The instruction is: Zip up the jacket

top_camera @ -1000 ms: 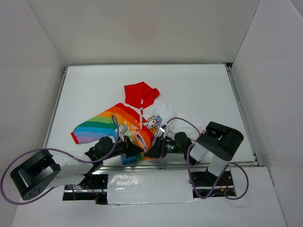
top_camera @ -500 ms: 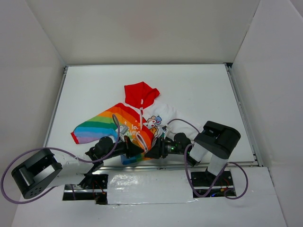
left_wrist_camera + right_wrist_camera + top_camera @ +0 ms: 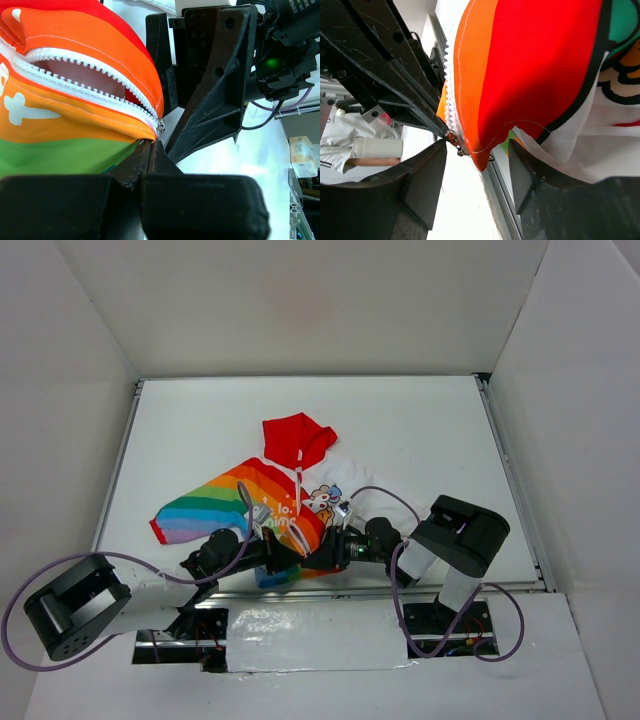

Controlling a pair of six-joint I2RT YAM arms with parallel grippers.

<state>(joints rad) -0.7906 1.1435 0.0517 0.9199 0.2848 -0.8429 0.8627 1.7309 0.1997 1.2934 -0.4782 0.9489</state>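
Seen from above, the jacket [image 3: 262,502] lies spread by the near edge of the white table [image 3: 430,420], which is boxed in by plain white walls [image 3: 300,300]. The left gripper [image 3: 293,554] and right gripper [image 3: 316,559] meet at its hem. The left wrist view shows the left one pinched shut on the hem, below the gaping zipper [image 3: 90,75]. The right wrist view shows the right one open astride the hem corner, gripping nothing.

the jacket [image 3: 215,505] hem hides under the left tool [image 3: 292,558] and right tool [image 3: 318,558]; wrist views crop it.

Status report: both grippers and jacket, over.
Left gripper shut on jacket hem at zipper base. Right gripper open, straddling that corner. Zipper teeth gaping, not zipped. No obstruction seen.
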